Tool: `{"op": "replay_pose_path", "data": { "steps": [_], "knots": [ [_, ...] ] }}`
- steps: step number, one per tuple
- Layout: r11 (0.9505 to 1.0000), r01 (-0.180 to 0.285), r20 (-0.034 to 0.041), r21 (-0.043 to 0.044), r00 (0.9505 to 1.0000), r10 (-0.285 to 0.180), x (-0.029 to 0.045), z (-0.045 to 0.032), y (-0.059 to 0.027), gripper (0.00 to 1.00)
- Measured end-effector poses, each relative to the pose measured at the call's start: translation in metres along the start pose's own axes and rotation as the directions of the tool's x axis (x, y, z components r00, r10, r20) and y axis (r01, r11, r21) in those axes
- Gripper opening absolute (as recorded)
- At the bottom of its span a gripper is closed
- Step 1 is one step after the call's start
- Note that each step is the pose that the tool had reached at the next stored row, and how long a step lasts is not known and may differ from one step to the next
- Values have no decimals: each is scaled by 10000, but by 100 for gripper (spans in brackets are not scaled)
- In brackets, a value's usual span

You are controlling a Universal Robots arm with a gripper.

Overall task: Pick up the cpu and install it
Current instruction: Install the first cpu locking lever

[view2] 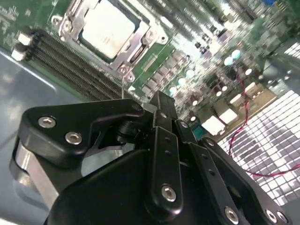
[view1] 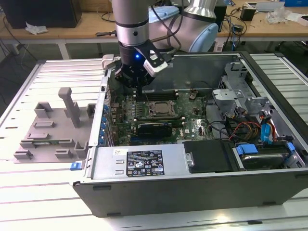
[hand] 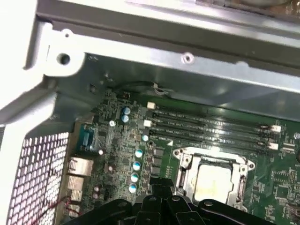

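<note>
Cpu: silver top up, lay seated inside the socket frame on the motherboard. Gripper: hung above the board, near the socket on the exterior view's left, clear of the chip. Fingers drawn together, nothing held.

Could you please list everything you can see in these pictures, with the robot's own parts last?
cpu: one, silver-grey, seated in the socket frame.
socket frame: one, metal, on the motherboard.
motherboard: one, green, lying in the computer case.
memory slots: several, black, alongside the socket frame.
computer case: one, grey, open, on the table.
blue cables: a few, at the case's end on the exterior view's right.
tray: one, grey, with raised blocks, on the exterior view's left of the case.
table: one, pale, slatted.
gripper: one, black, above the motherboard near the socket frame.
arm: one, silver-grey, above the case.
</note>
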State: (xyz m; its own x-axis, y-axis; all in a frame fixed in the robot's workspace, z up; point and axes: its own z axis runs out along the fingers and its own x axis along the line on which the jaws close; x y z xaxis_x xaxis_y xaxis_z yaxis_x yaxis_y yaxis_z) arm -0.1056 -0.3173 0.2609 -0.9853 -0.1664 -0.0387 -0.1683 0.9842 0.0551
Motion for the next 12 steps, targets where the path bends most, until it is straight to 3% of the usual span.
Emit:
{"op": "replay_pose_path", "data": {
  "steps": [1, 3, 4, 5, 6, 12],
  "knots": [
    [9996, -9, 51, -275, 10000, 10, 11, 0, 2, 11],
    [9977, -18, 125, -684, 9999, 27, 22, -1, 4, 11],
    [9950, -20, 183, -1000, 9998, 39, 26, 0, 5, 11],
    [9896, -24, 261, -1440, 9996, 62, 28, -1, 5, 11],
    [9872, -25, 287, -1596, 9996, 72, 27, -1, 5, 11],
    [9870, -25, 289, -1605, 9996, 72, -57, 3, -10, 11]
  ]
}}
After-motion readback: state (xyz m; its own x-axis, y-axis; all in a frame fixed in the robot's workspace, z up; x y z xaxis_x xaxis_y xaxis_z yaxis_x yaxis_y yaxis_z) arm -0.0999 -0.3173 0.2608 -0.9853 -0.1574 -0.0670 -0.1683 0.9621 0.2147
